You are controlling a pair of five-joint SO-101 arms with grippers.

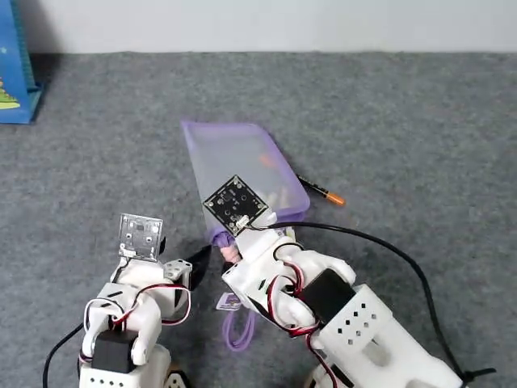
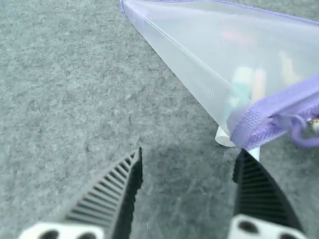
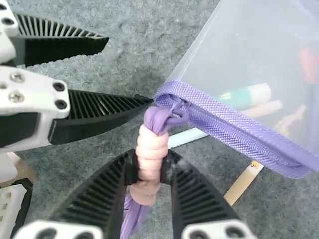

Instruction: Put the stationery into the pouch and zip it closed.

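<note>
We found the pouch (image 1: pixel 234 158) lying flat near the middle of the desk (image 1: pixel 420 105). Its closed narrow end pointed toward the far edge and its zipper (image 3: pixel 229 137) end faced the arms. Stationery (image 3: pixel 246 93) showed through the clear wall, resting against the zipper end. The slider (image 3: pixel 175 113) sat at the pouch corner nearest the left arm.

The right gripper (image 3: pixel 149 167) was pinching the pull cord (image 3: pixel 149 144) on its pink-wrapped section, just short of the slider. The purple loop of the cord hung out behind the fingers toward the near edge.

The left gripper (image 2: pixel 189 159) was spread wide and held nothing, low over bare desk beside the same pouch corner. One fingertip reached the corner of the zipper band. We could not tell whether it touched.

A pen (image 1: pixel 323 192) with an orange tip lay on the desk just beside the pouch's right long edge, outside the pouch. A pale stick poked out from under the zipper end.

Bare desk lay open beyond the pouch toward the far edge and toward the right edge. On the left side, the surface was open up to a blue box (image 1: pixel 12 73) at the far left corner, well apart from the pouch.
</note>
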